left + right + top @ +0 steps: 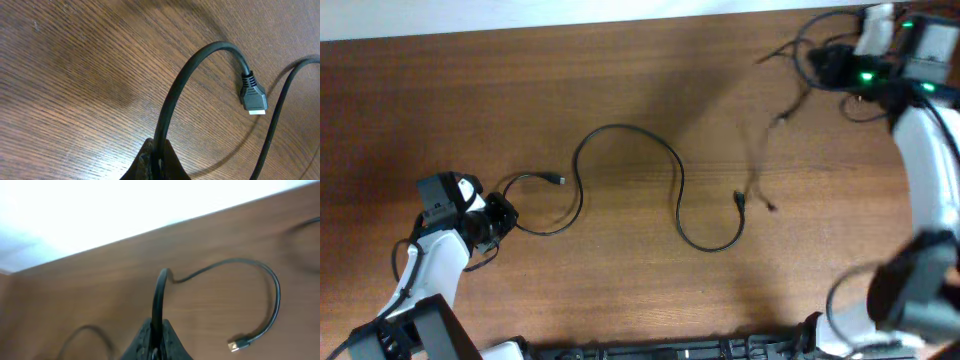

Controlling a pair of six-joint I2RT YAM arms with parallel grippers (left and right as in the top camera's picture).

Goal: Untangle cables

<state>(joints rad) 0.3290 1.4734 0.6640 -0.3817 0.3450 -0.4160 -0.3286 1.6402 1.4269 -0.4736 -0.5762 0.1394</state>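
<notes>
You have the left gripper (506, 214) low at the left of the table (440, 90), fingers (140, 169) pressed together on a black cable (678, 190) a short way from one end. In the left wrist view that cable rises from between the fingers, arches over and ends in a black plug (254, 96) with a pale metal tip, while a further run of black cord passes just to the right of the plug. From overhead, the same cable lies on the wood in a long wavy line: a small loop by the gripper, a high bend toward the middle of the table, a low bend to the right of that, and its far end (739, 200) turned upward. Your right gripper (828, 64) is at the far right corner, near the table's edge, and is likewise clamped on a second cable (772, 122). The right wrist view shows this cord standing up from between the fingers (176, 349), kinking, then sweeping right and round to a small plug (237, 345) with a brassy tip. From overhead the second cable trails down and leftward from the gripper and is blurred; you cannot tell whether its lower end touches the wood. The two cables are apart, the nearest ends close beside each other right of centre.
</notes>
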